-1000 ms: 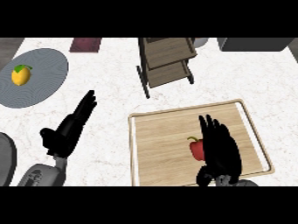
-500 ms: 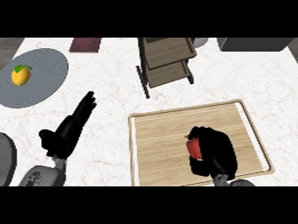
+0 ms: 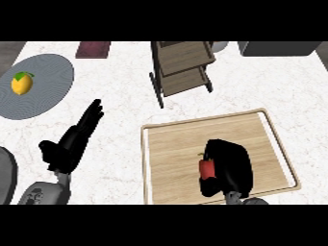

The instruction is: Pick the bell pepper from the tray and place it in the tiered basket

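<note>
White marbled desk (image 3: 124,120), grey floor at both sides. Wooden tray (image 3: 166,158) near right; right hand (image 3: 229,166) over it, fingers curled round red bell pepper (image 3: 206,168) above the tray's middle. Tiered basket (image 3: 184,67) stands behind the tray. Left hand (image 3: 70,144) rests open, fingers straight. Grey plate (image 3: 49,91) far left holds a lemon (image 3: 22,83).

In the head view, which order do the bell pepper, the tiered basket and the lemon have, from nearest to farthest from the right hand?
1. Bell pepper: inside the right hand, over the tray.
2. Tiered basket: beyond the tray, at top centre.
3. Lemon: on the grey plate, far left.
</note>
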Robot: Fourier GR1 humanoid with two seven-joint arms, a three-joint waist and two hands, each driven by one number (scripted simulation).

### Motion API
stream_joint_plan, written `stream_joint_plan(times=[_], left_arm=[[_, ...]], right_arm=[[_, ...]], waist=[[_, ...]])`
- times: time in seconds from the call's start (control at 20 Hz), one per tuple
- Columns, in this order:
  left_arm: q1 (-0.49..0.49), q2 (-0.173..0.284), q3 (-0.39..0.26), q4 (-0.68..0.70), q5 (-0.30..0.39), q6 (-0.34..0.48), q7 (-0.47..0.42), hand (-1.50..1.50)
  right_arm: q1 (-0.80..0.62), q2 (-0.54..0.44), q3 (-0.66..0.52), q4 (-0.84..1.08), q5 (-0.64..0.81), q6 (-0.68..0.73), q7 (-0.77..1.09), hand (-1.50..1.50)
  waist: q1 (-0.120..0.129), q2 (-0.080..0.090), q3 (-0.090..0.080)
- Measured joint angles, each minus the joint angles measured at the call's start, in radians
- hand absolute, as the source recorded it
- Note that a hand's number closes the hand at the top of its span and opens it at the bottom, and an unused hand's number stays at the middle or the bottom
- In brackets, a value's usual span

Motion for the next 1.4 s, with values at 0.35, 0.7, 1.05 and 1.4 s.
stream_joint_plan(times=[0.35,0.7,1.05,1.4], left_arm=[[0.031,0.01,0.031,0.002,0.001,0.027,-0.001,0.0],[0.046,0.01,0.029,0.004,0.001,0.022,-0.007,0.0],[0.022,-0.002,0.01,0.006,-0.006,0.013,-0.002,0.0],[-0.003,-0.009,-0.01,0.006,-0.011,-0.004,0.0,0.0]], right_arm=[[0.118,0.069,-0.146,-0.132,0.121,-0.002,0.366,1.5],[0.08,0.082,-0.165,-0.414,0.267,-0.009,0.471,1.5],[-0.104,0.086,-0.144,-0.58,0.449,0.04,0.494,1.5],[-0.328,0.089,-0.23,-0.568,0.493,0.112,0.498,1.5]], waist=[[-0.078,-0.022,-0.007],[-0.066,-0.029,-0.008],[-0.023,-0.02,-0.01],[0.024,-0.009,-0.01]])
